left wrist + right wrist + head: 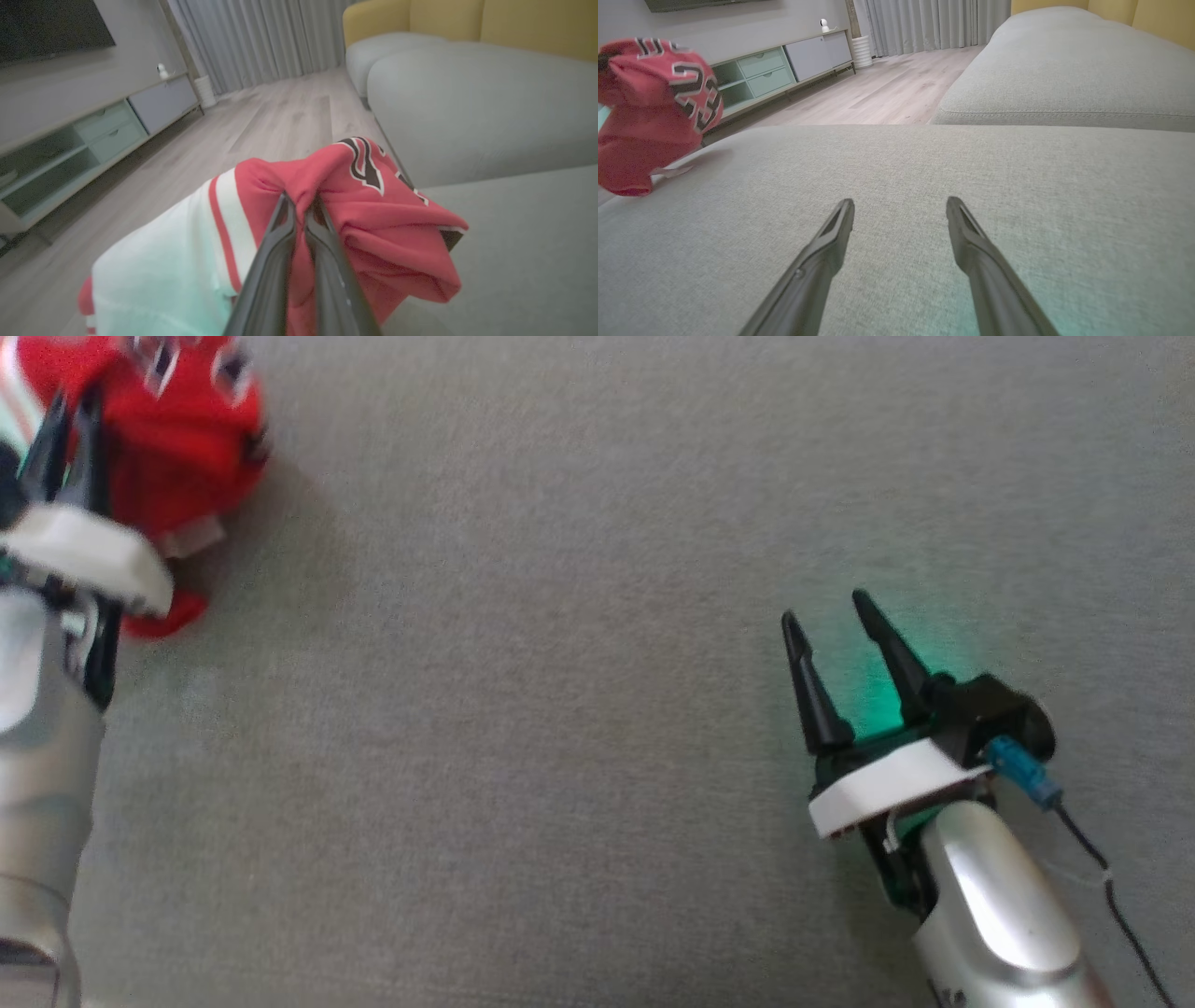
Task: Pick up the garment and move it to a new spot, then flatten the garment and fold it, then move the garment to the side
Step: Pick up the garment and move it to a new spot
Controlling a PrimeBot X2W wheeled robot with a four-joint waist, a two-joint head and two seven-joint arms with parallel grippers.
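The garment (177, 439) is a red jersey with white stripes and black-and-white lettering, bunched up at the top left of the head view over the grey sofa cushion (579, 709). My left gripper (70, 415) is shut on a fold of the garment (355, 205), its two fingers pinching the red cloth, and the jersey hangs off them with its lower end close to the cushion. My right gripper (826, 607) stands open at the lower right, low over bare cushion, nothing between its fingers (840, 224). From there the garment (649, 112) appears at the far left.
The grey cushion (924, 186) spreads wide between the two arms. Beyond it lie a second grey cushion (1064, 79), a yellow sofa back (467, 23), wooden floor (261, 126), a low TV cabinet (70, 144) and curtains (924, 23). A black cable (1111, 896) trails from my right wrist.
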